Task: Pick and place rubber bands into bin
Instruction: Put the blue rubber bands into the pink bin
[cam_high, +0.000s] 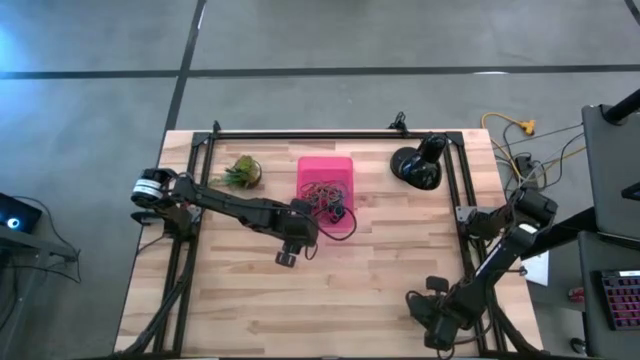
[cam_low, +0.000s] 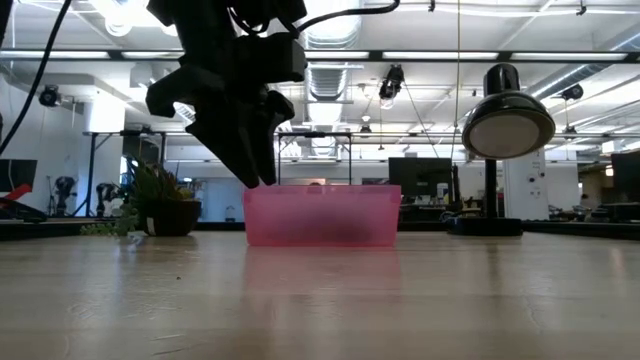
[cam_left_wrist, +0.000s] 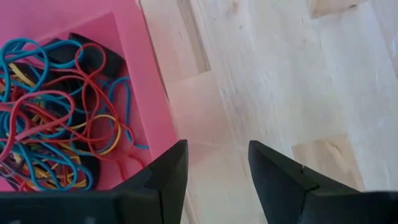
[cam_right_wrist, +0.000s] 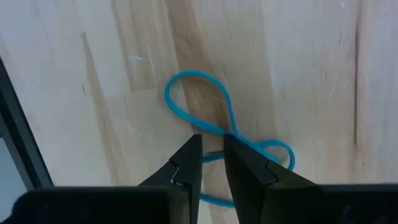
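The pink bin (cam_high: 325, 170) sits at the table's middle back and holds a tangle of red, blue, yellow and black rubber bands (cam_left_wrist: 56, 118). My left gripper (cam_left_wrist: 214, 168) hangs open just outside the bin's near wall (cam_left_wrist: 155, 93), slanting down over bare wood; the low view shows it in front of the bin's left end (cam_low: 258, 165). My right gripper (cam_right_wrist: 211, 146) is at the near right (cam_high: 432, 308), pointing down. A narrow gap shows between its fingers, right over a blue rubber band (cam_right_wrist: 186, 93) that lies flat in a figure-eight on the wood. My right gripper's fingertips (cam_right_wrist: 193, 149) stand at the crossing of the blue band's loops (cam_right_wrist: 231, 132), coming from above. The band lies flat on the table. Whether the fingers touch it, I cannot tell.
A small green plant (cam_high: 240, 172) stands left of the bin and a black desk lamp (cam_high: 418, 165) right of it. Black frame rails (cam_high: 330, 133) run along the table's far and side edges; one rail (cam_right_wrist: 15, 137) lies close beside my right gripper.
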